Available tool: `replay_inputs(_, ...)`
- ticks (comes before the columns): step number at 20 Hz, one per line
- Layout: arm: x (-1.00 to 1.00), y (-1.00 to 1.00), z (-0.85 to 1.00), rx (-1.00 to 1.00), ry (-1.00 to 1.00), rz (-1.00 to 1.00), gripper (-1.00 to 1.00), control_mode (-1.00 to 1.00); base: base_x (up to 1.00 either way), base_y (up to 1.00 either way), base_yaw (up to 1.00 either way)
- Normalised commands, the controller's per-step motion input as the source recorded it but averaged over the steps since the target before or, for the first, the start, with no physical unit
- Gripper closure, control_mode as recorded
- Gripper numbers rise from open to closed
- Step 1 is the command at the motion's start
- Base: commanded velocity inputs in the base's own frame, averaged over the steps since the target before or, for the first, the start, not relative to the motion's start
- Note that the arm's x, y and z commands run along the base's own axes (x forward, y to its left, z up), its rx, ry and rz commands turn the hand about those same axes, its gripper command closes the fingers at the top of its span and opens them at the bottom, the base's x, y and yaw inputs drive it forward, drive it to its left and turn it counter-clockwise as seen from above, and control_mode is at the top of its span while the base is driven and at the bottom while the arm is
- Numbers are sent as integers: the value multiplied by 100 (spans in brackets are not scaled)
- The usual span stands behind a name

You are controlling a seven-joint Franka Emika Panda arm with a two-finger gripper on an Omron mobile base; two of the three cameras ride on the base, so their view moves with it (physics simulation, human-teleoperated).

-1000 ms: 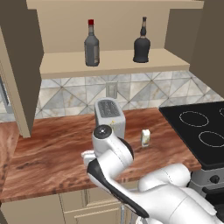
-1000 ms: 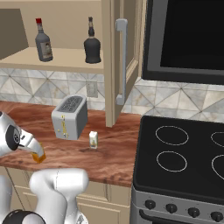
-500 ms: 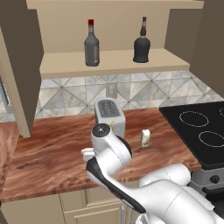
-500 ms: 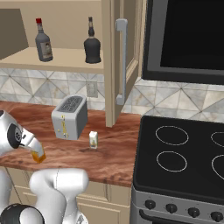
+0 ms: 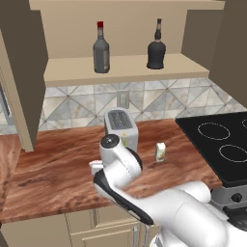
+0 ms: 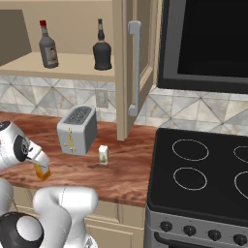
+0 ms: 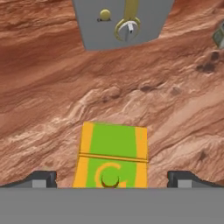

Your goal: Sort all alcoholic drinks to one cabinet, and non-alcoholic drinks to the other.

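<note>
Not much to read here tbh. Only mark is an orange curved "C"-like sign on the green patch of the orange-yellow carton [image 7: 112,159], at 6 o'clock in the hand view.

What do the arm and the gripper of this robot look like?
The arm has smooth, rounded glossy white links with dark grey or black joints and a round grey cap on one joint. No cables or markings show. The gripper ends in two small dark grey finger tips, blocky in shape.
</note>
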Motion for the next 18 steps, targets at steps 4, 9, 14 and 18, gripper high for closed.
replay_inputs(4,20,6,-29,0,5,-1,-100,-100,0,0,0)
replay_inputs(9,16,6,-25,0,1,-1,-100,-100,0,0,0)
replay_inputs(14,11,7,-20,0,0,-1,-100,-100,0,0,0)
replay_inputs(18,3,5,-18,0,0,-1,100,-100,0,0,0)
